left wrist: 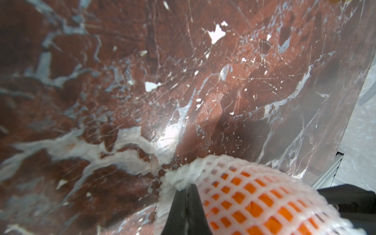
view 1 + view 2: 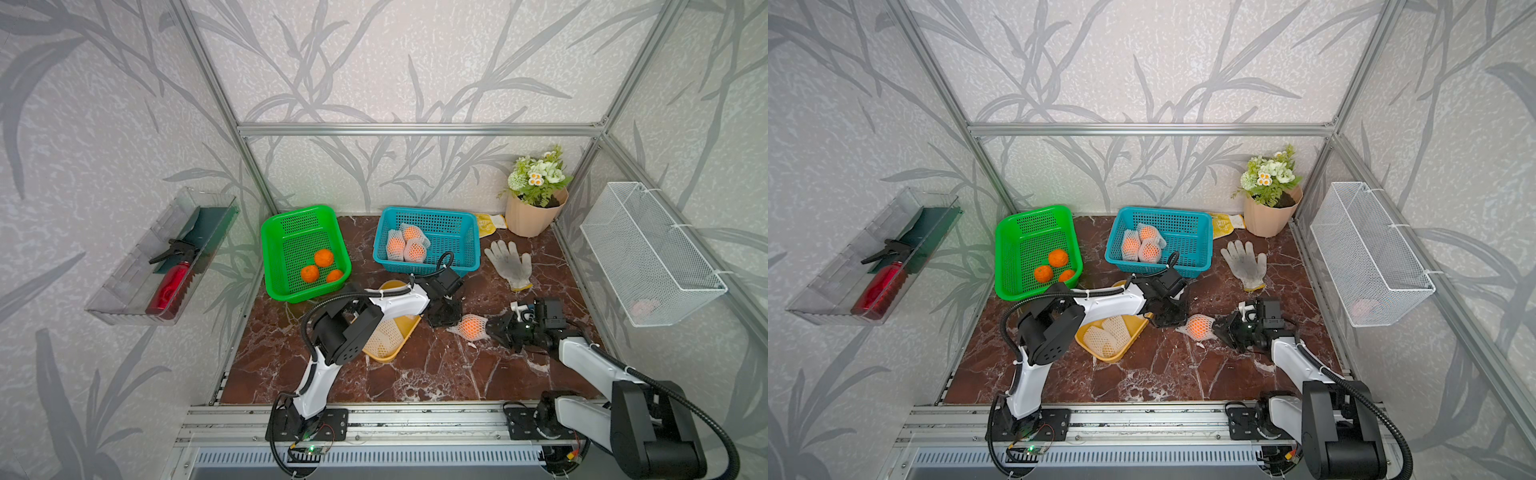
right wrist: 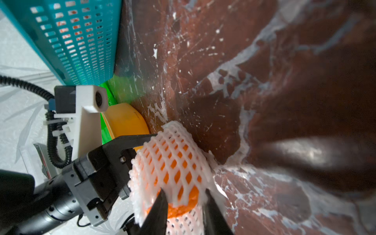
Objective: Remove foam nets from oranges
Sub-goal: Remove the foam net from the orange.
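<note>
On the tabletop, three bare oranges are kept in the green basket and three netted oranges in the blue basket. Spent nets are collected in the yellow tray. The work piece, one orange enclosed in a foam net, is located mid-tabletop between the two arms. The jaws of the left gripper are closed on the bunched end of the net. The jaws of the right gripper are parted astride the opposite, open end, where bare peel is exposed; no clamping is evident. The net is to be regarded as light, soft, stretchy and easily torn, and should be taken at a gathered end only. The orange is judged firm, round and liable to roll; it should be gripped across its widest part with moderate force.
</note>
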`<state>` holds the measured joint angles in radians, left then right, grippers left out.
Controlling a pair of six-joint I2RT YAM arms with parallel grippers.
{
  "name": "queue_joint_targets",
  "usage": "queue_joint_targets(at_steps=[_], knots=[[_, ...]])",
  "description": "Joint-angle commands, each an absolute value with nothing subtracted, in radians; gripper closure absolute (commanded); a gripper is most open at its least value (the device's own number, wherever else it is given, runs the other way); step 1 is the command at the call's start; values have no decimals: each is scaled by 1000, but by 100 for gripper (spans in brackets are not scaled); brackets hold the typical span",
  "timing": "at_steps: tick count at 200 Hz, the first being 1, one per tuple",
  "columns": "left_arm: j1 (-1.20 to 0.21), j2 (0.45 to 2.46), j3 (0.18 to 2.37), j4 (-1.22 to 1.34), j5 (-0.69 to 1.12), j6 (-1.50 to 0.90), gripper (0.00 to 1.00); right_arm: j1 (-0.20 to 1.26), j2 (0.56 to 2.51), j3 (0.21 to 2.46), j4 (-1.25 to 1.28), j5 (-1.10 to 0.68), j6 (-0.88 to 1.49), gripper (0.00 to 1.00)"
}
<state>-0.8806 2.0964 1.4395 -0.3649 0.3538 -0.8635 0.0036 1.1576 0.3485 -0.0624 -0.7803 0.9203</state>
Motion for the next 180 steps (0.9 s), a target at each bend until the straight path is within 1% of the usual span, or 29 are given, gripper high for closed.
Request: queue_joint_targets(at_steps=[1,35,71,115,180], knots=[[-879,2120,1467,-368,362,-857,100,5,1158,333,9,-835,934,62],[-879,2128,1478,-367,369,-857,100,6,1164,324,36,-854,939,58],[-884,2135,1489,-363,376,-856,100,16,1189,312,68,-876,944,51],[-888,2139,1493,-357,382,-861,100,64,1229,312,82,-885,937,39],[-894,2137,1485,-348,384,-866,100,118,1281,309,111,-876,948,30]])
